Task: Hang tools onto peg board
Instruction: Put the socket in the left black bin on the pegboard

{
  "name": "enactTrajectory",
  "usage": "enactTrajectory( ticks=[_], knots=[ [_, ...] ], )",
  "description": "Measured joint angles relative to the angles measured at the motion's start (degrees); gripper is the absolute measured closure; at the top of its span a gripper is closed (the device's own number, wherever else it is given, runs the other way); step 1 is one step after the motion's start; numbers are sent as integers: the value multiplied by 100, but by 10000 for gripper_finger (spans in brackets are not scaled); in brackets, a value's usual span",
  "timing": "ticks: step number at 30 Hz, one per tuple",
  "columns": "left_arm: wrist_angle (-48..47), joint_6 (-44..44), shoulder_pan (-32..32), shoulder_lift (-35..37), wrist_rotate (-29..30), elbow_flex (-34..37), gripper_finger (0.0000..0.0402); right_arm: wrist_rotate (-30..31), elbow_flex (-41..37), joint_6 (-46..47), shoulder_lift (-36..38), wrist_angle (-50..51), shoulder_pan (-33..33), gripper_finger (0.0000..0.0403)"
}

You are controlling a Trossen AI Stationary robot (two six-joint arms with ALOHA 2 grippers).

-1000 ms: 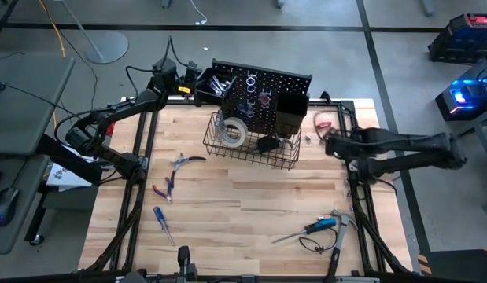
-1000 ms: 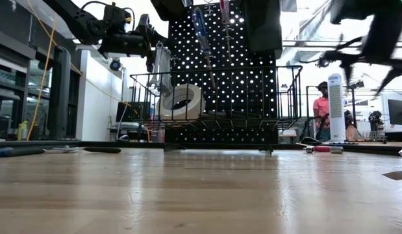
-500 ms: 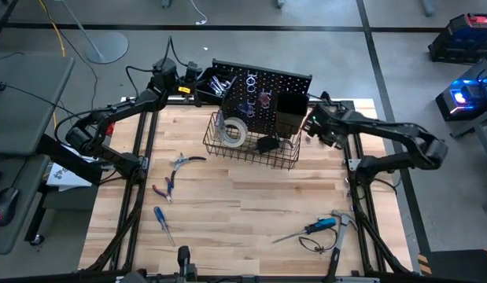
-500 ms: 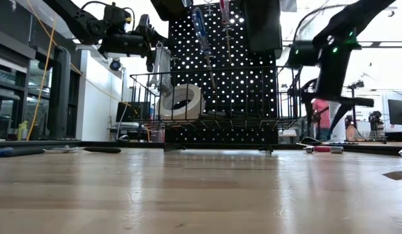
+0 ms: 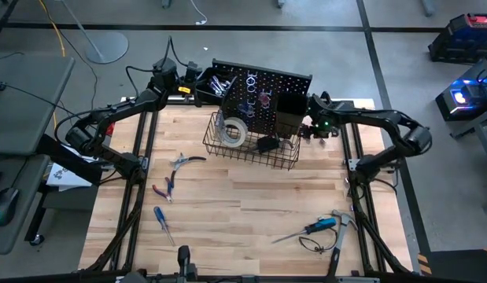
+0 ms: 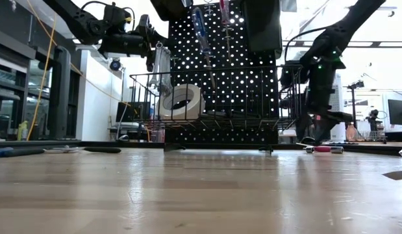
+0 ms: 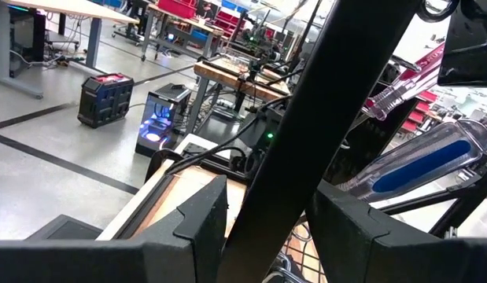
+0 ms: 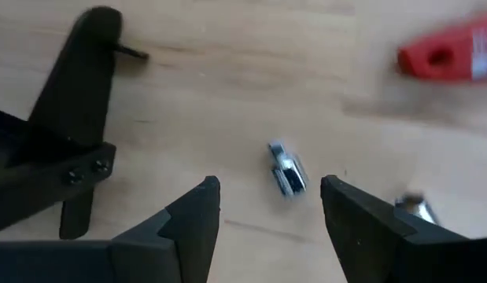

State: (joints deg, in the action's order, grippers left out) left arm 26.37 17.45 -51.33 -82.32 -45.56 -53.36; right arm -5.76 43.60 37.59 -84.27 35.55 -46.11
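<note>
The black peg board stands upright at the table's far side, with a wire basket holding the white tape roll. Blue-handled and red-handled screwdrivers hang on it. My left gripper points level at the board's left end by a bin, part open. My right gripper stands open, pointing down just right of the board. Under it, a small silver bit and a red handle lie on the table, untouched. My left gripper has the board's black edge between its two fingers, which lie level and across it. In the wrist view the edge is a dark bar filling the gap. Silver wrenches sit roughly upright beside the gripper, clear of the table.
Loose tools lie on the wooden table: pliers and red-handled pliers at the left, a blue screwdriver near the front left, another blue screwdriver and a hammer at the front right. The board's black foot is beside my right gripper.
My right gripper has swung from the table's right edge toward the peg board's right end. It has sunk close to the tabletop, rolled, and tipped over until it points down. Its jaws have stayed open.
</note>
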Motion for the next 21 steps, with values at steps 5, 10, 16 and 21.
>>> enactTrajectory(
  ticks=[5,10,16,21],
  knots=[
    [-4,5,-2,0,2,0,245,257,460,-474,-547,413,-3,195],
    [-18,28,-2,0,2,0,245,227,772,-943,-1199,889,13,195],
    [-26,26,-2,0,34,0,245,357,1002,-962,-1639,1023,107,199],
    [-39,-22,-2,0,57,1,245,620,1095,-985,-1715,1058,120,256]
  ],
)
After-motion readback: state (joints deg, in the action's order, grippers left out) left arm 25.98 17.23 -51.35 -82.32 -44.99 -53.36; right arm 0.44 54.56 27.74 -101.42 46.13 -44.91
